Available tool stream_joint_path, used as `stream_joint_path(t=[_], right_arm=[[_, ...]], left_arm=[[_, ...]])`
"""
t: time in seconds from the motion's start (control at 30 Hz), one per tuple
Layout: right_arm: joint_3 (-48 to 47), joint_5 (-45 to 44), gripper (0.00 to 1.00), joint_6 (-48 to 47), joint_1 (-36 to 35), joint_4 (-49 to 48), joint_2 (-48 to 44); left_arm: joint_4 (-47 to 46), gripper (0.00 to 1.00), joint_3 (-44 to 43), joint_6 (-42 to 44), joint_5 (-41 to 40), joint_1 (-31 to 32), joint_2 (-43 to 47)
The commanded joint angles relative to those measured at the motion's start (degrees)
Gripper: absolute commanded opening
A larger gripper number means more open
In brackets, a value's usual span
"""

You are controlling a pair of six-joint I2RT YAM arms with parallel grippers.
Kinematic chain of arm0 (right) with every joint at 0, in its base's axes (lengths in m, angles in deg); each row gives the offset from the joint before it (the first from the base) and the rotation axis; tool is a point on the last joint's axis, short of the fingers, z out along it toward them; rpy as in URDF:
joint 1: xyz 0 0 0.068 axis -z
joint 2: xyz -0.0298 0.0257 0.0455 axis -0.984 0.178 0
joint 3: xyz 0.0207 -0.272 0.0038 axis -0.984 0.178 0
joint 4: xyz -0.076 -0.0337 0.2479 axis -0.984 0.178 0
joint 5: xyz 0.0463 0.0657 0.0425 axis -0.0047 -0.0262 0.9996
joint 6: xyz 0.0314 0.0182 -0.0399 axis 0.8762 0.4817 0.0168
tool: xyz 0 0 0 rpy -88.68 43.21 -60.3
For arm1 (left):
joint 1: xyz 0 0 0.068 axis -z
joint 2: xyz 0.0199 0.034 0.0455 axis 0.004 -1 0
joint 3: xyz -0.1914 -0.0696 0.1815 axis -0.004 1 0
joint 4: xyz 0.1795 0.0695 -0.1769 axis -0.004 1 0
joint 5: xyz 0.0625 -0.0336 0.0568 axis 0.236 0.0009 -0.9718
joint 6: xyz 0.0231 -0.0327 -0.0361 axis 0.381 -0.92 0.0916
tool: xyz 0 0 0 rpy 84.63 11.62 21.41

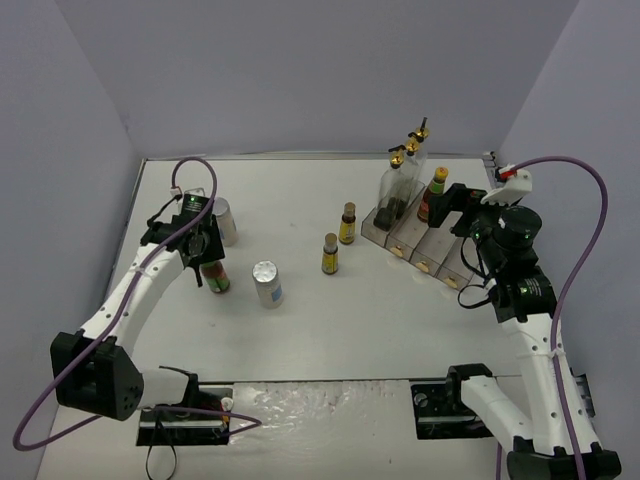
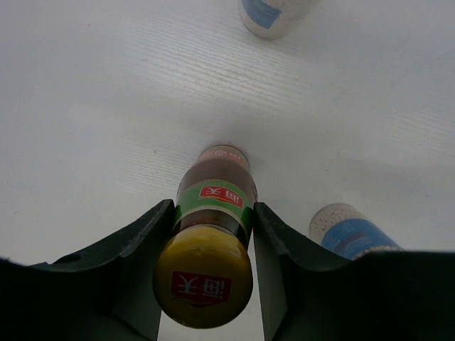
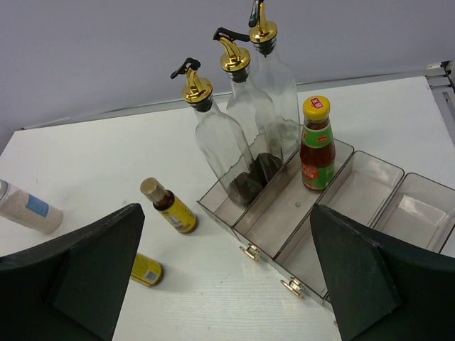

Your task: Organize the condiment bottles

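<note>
My left gripper (image 2: 213, 207) is shut on a red-sauce bottle (image 2: 213, 195) with a yellow cap, which stands upright on the table at the left (image 1: 215, 275). My right gripper (image 3: 226, 213) is open and empty, held above the clear rack (image 3: 370, 186). The rack's left compartment holds three tall glass bottles (image 3: 217, 145) with gold pourers. The compartment beside it holds a second red-sauce bottle (image 3: 317, 145). Two small dark yellow-labelled bottles (image 1: 347, 223) (image 1: 330, 254) stand mid-table. Two white shakers (image 1: 224, 220) (image 1: 267, 284) stand near my left gripper.
The rack's two right compartments (image 3: 419, 209) hold nothing. Grey walls close in the table at the back and sides. In the left wrist view one shaker (image 2: 274, 11) is ahead and the other (image 2: 348, 231) is close on the right.
</note>
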Motion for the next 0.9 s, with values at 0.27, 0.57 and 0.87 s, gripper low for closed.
stream_joint_path(t=[0.27,0.57,0.87], right_arm=[[-0.4,1.7,1.0,-0.2,-2.0,-2.3,-1.9],[0.0,3.6,1.0,-0.4,-2.2,-2.3,-2.6],[-0.5,4.6,1.0,-0.9,-2.4,-0.3,-3.6]], left_arm=[[3.2,0.0,-9.7,3.8,5.2,2.6,9.4],[4.3,0.0,-17.5,11.4,4.1,3.9,8.7],[1.8,0.0,-25.8,17.9,7.3,5.9,2.6]])
